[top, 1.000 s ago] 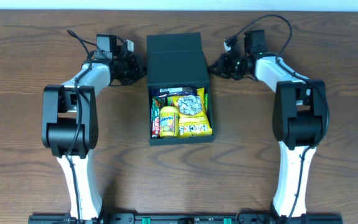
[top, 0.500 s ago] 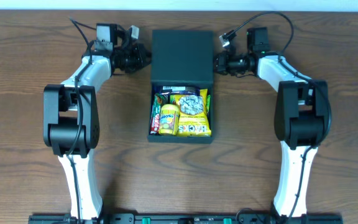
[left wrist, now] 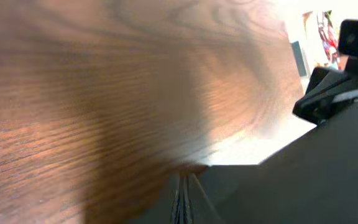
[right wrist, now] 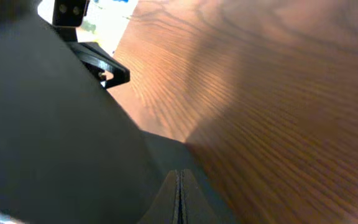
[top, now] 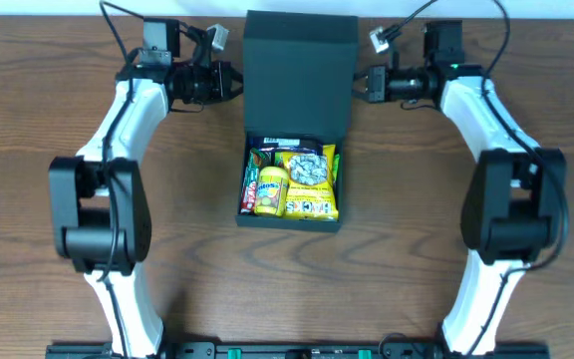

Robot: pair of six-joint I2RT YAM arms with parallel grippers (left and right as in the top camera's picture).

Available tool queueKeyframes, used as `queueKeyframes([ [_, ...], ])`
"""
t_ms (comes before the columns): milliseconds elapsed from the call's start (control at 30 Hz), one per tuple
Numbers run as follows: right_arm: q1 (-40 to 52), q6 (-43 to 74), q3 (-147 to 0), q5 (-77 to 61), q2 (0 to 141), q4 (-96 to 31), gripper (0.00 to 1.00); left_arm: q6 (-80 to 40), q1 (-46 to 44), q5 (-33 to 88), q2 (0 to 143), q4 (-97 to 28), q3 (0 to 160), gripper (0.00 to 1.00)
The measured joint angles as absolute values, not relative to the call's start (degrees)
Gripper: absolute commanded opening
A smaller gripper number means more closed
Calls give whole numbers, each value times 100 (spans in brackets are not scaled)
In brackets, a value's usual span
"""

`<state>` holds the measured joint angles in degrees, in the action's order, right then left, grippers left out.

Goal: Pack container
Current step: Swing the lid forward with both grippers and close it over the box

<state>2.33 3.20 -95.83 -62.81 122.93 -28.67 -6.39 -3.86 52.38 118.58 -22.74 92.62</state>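
The black container (top: 289,221) stands at the table's middle, its base filled with snack packets (top: 292,184), mostly yellow and green. Its hinged lid (top: 300,75) is raised at the far side, looming large in the overhead view. My left gripper (top: 235,82) is shut, its tips against the lid's left edge. My right gripper (top: 363,84) is shut, its tips against the lid's right edge. The left wrist view shows closed fingers (left wrist: 182,199) beside the dark lid (left wrist: 303,180). The right wrist view shows closed fingers (right wrist: 179,199) beside the lid (right wrist: 48,137).
The wooden table (top: 58,120) lies bare around the container. Cables loop above both wrists near the far edge. The opposite gripper shows past the lid in the left wrist view (left wrist: 340,81) and in the right wrist view (right wrist: 92,50).
The lid has swung up higher with both shut grippers at its sides. Both wrists have risen and moved toward the far edge of the table.
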Motion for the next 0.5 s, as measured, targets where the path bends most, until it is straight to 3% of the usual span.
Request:
queueKeyframes([
  [200,263,-169,-9605,-6018,11745,-3815,2,27,-388,5236,11222,-3079,9266,6],
  [500,672,-1048,-9605,-4449,10626,-5411,2,1103,-399,5162,10099,-4460,9271,6],
])
